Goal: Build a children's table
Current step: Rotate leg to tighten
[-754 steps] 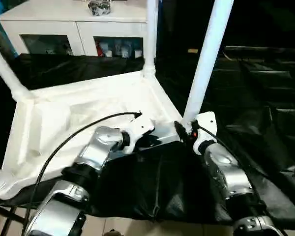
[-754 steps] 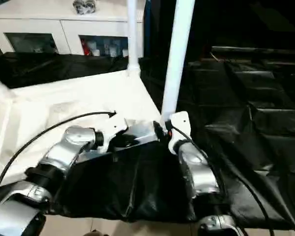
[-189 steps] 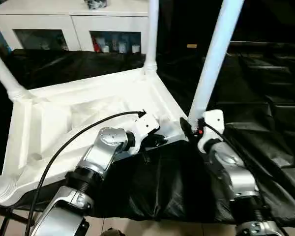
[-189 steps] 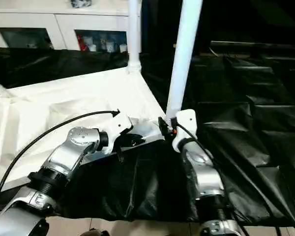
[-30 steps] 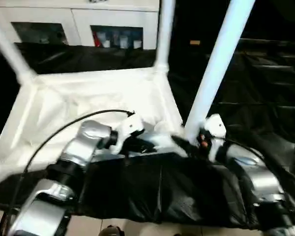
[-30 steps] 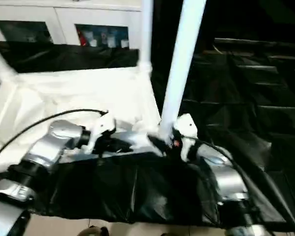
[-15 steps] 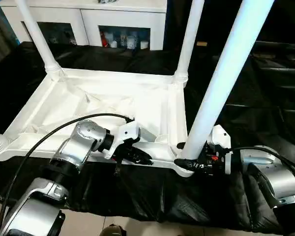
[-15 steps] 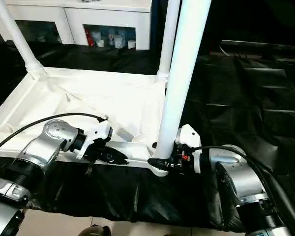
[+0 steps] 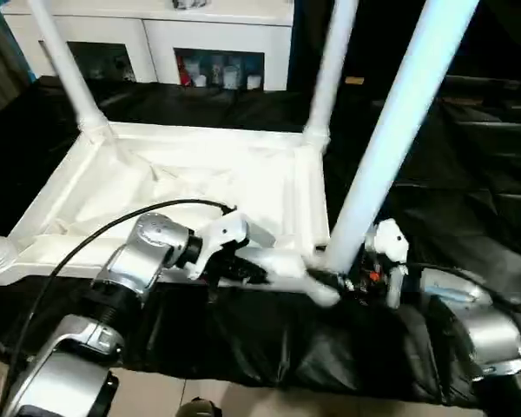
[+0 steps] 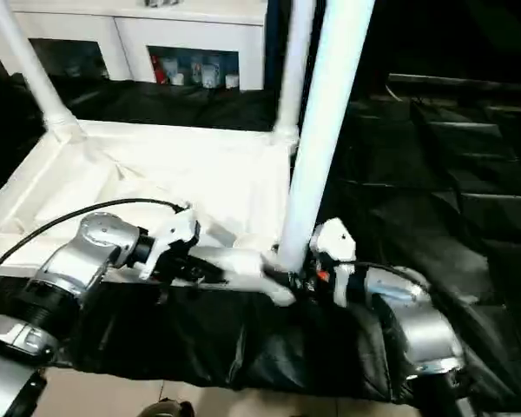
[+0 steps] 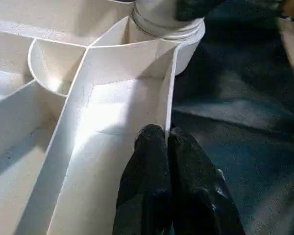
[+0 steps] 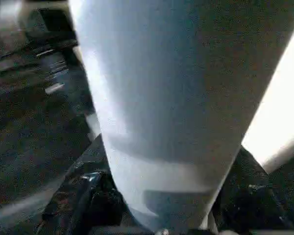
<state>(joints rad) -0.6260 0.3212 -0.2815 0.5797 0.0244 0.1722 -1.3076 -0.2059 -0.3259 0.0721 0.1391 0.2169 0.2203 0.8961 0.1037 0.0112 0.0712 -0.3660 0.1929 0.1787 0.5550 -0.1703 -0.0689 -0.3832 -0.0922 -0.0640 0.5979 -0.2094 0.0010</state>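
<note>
Now, the scene as it stands:
Tabletop [image 9: 200,187]: upside down on the black-covered surface [image 9: 469,200], ribbed underside up.
Left hand [image 11: 167,147]: fingers clenched on the thin near rim of the tabletop.
Near leg [image 9: 391,139]: upright in the corner socket, to the right of the left hand.
Right hand [image 9: 339,280]: fingers on both sides of this leg's base; probably grasping it, blur hides contact.
Other legs [image 9: 328,69]: upright at far corners.
Cabinet [image 9: 156,35]: beyond both hands.

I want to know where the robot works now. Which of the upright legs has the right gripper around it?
The near right leg, the one closest to the camera. The right gripper straddles its base; the other legs stand free.
</note>
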